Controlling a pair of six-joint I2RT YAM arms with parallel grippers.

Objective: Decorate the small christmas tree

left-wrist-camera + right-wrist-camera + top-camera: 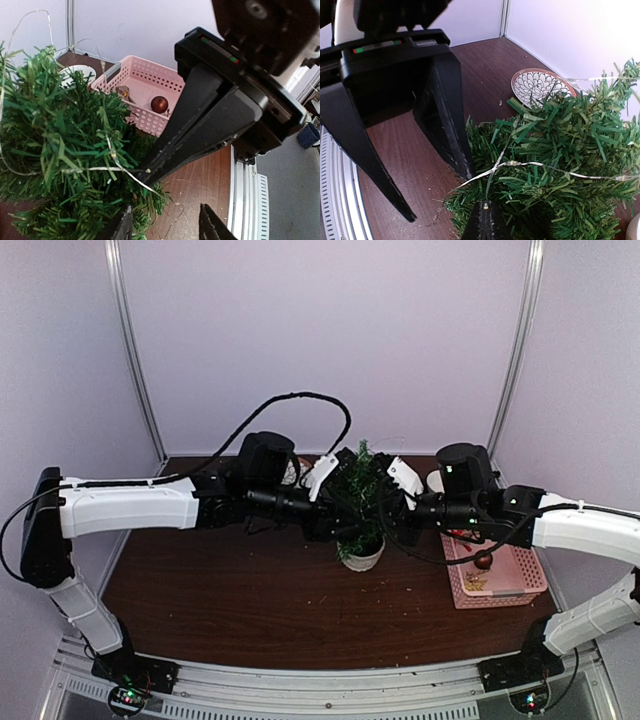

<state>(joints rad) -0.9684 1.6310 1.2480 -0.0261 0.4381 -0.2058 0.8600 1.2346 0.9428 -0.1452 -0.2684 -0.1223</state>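
The small christmas tree point(360, 502) stands mid-table in a white pot point(362, 556), bushy and dark green point(55, 150) point(565, 170). A thin silver light wire point(95, 169) point(540, 164) with tiny beads lies draped over its needles. My right gripper point(485, 220) is shut on that wire at the tree's near side; in the left wrist view its black jaws point(146, 172) pinch the strand. My left gripper point(165, 226) is open beside the tree with nothing between its fingers, and it shows wide apart point(437, 195) just left of the foliage.
A pink perforated basket point(520, 580) point(145, 85) at the right holds a red ball point(159, 104) and other ornaments. A patterned plate point(537, 86) sits behind the tree, and a white bowl point(80, 72) stands near the basket. The aluminium rail point(247, 200) marks the table's near edge.
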